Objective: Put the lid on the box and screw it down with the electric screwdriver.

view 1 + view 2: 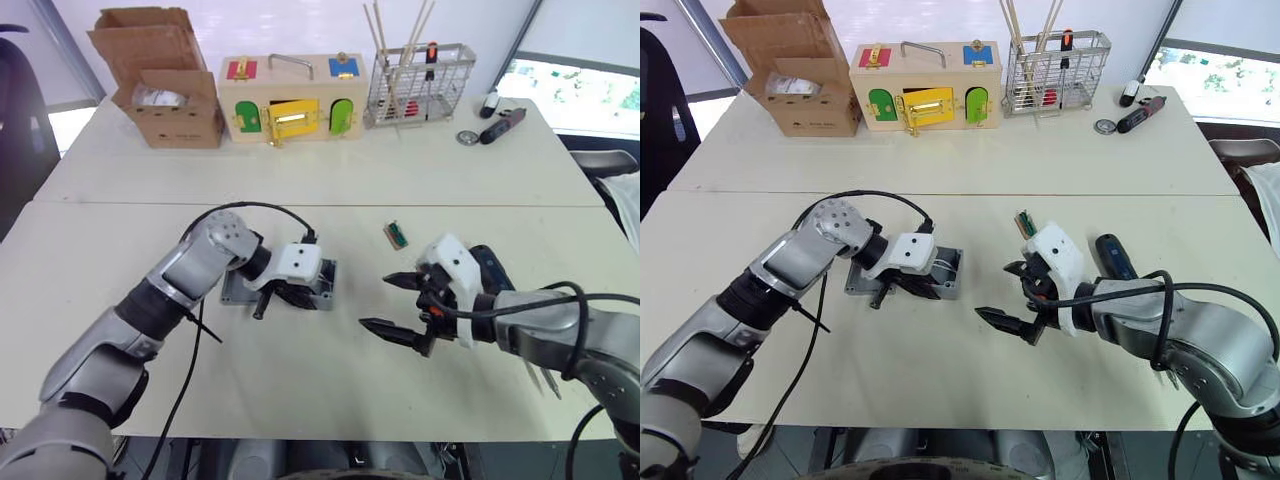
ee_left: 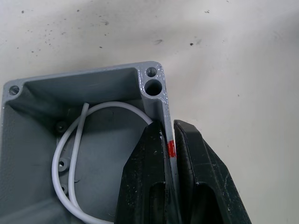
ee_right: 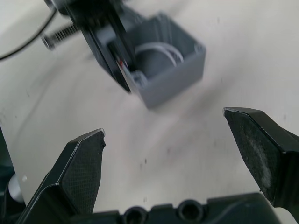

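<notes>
Left tool (image 2: pixel 170 154) clamps box (image 2: pixel 93 116) wall; right tool (image 3: pixel 177 158) open, apparently empty.

No text, brand or number can be read — the cardboard box (image 1: pixel 790 75) at about eleven o'clock on the counter (image 1: pixel 1060 160) carries small print, too tiny to read.

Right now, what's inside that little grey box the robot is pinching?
Inside the box a white wire loops over the grey floor. The left pincer, clamped on one wall, hides the part of the inside beneath its fingers.
</notes>
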### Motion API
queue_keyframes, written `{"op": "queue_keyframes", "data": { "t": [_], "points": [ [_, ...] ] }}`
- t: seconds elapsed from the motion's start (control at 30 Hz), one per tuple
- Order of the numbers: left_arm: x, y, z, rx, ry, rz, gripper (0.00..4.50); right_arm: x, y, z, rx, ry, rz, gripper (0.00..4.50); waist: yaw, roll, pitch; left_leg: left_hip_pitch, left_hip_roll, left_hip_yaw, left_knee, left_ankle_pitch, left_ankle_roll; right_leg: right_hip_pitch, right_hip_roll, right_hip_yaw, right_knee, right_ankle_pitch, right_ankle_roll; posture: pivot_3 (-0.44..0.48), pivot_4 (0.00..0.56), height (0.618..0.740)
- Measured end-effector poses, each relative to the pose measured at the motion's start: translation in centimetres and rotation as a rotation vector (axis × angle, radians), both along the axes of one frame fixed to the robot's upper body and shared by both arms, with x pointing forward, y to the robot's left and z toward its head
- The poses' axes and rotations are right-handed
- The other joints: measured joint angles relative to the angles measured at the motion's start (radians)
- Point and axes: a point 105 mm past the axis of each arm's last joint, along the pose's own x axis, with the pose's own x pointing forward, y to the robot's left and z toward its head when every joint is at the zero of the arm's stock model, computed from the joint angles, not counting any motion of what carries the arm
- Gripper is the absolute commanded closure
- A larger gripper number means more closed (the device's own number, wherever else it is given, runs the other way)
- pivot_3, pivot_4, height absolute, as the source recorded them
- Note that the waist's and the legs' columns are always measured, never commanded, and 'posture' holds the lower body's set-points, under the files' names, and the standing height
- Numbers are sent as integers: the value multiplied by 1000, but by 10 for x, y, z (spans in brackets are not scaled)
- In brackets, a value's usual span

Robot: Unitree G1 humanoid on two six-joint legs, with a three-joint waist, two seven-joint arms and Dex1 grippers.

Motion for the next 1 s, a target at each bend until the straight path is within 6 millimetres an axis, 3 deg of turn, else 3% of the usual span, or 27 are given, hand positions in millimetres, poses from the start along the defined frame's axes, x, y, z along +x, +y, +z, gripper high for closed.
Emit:
{"op": "queue_keyframes", "data": {
  "t": [0.23, 0.43, 0.7, 0.73, 0.8, 0.97, 1.0],
  "points": [
    [-4, -16, 8, 13, -31, -269, 4459, -28, -7, -6, 7, 96, 7, 0, 13, 0, 0, -2, 0, 0, 1, 0, 0, 0, 0, -1, 0, 0, 0, 0, 150, 740],
    [-3, -20, -7, 61, -96, -430, 4459, -27, -10, -6, 4, 81, -43, 0, 11, 0, 0, -2, 0, 0, 1, -1, 1, -1, 1, 0, 0, 0, 0, 0, 150, 740],
    [0, -24, -8, 65, -129, -492, 4459, -27, -10, -9, -2, 71, -88, 0, 18, 0, 0, -2, 0, 0, 2, -1, 1, 0, 1, 0, 0, 0, 0, 0, 150, 740],
    [1, -24, -8, 70, -129, -496, 3667, -27, -10, -9, -3, 70, -92, 0, 18, 0, 0, -2, 0, 0, 2, -1, 1, 0, 1, 0, 0, 0, 0, 0, 150, 740],
    [0, -23, -10, 75, -127, -504, 2935, -27, -10, -10, -3, 74, -91, 0, 17, 0, 0, -1, 0, 0, 2, -1, 1, 0, 1, 0, 0, 0, 0, 0, 150, 740],
    [-1, -20, -8, 65, -108, -494, 435, -29, -9, -11, -4, 81, -80, 0, 14, 0, 0, -2, 0, 0, 2, -1, 1, -1, 1, 0, 0, 0, 0, 0, 150, 740],
    [-1, -19, -5, 55, -98, -478, 435, -29, -8, -11, -2, 83, -72, 0, 13, -1, 0, -2, 0, 0, 2, -1, 1, -1, 1, 0, 0, 0, 0, 0, 150, 740]
  ]
}}
